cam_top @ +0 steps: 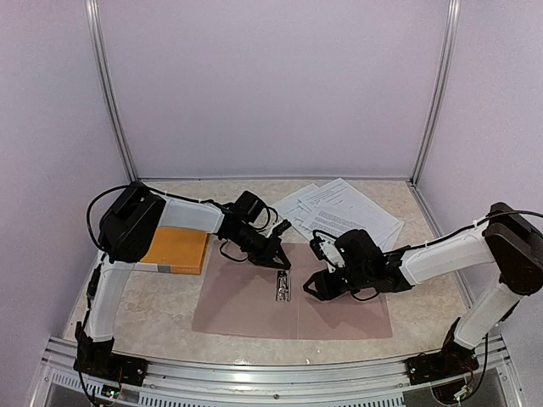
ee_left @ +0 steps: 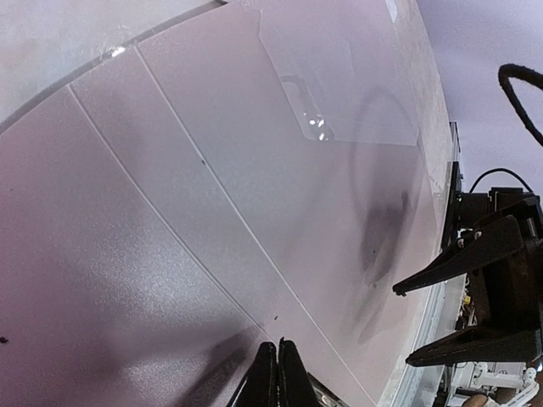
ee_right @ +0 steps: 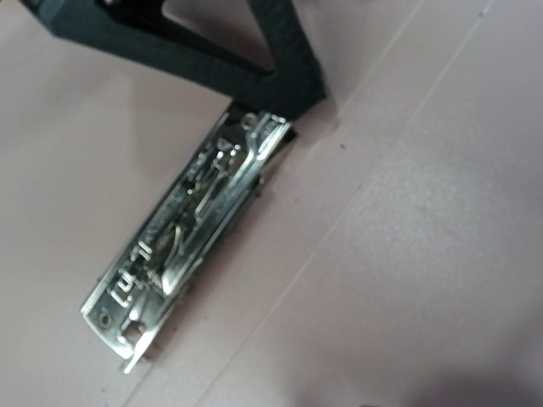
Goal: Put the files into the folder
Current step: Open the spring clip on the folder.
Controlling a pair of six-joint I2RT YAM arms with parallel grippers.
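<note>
The pink folder (cam_top: 246,314) lies open and flat on the table, with a metal clip (cam_top: 282,292) along its spine. The files (cam_top: 344,212), white printed sheets, lie fanned behind the folder's far right corner, outside it. My left gripper (cam_top: 285,264) is shut on the clip's far end (ee_right: 254,127). In the left wrist view the shut fingers (ee_left: 278,373) are just over the folder's surface (ee_left: 170,212). My right gripper (cam_top: 310,288) stands open and empty to the right of the clip, its two black fingers (ee_left: 441,267) apart.
An orange book (cam_top: 176,250) lies left of the folder under the left arm. A clear pocket (ee_left: 339,76) sits on the folder's inside cover. Metal frame posts and pale walls close in the back and sides.
</note>
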